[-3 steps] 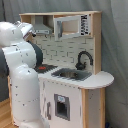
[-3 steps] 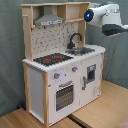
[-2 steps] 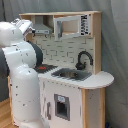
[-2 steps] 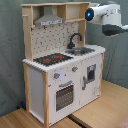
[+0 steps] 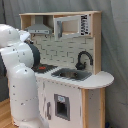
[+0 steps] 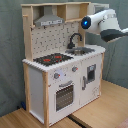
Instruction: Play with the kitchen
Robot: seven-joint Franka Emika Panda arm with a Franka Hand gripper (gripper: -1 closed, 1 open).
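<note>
The kitchen [image 5: 75, 92] [image 6: 35, 85] is a white and light-wood toy unit seen in both exterior views. It has a black-red hob [image 6: 52, 59], a grey hood [image 6: 49, 20], a black faucet [image 6: 75, 39] over a sink [image 6: 81, 50], an oven door [image 6: 64, 95] and a brick-patterned back [image 6: 52, 40]. The white robot arm [image 5: 20, 75] stands against the kitchen's hob end in the first exterior view. In the second exterior view an arm link [image 6: 102, 22] hangs above the sink end. My gripper shows in the first exterior view.
A grey curtain [image 6: 10, 50] hangs behind the kitchen. The unit stands on a wooden surface [image 6: 107, 107]. A rounded counter end [image 5: 97, 79] juts out beside the sink. The arm's body hides part of the hob [image 5: 44, 67] in the first exterior view.
</note>
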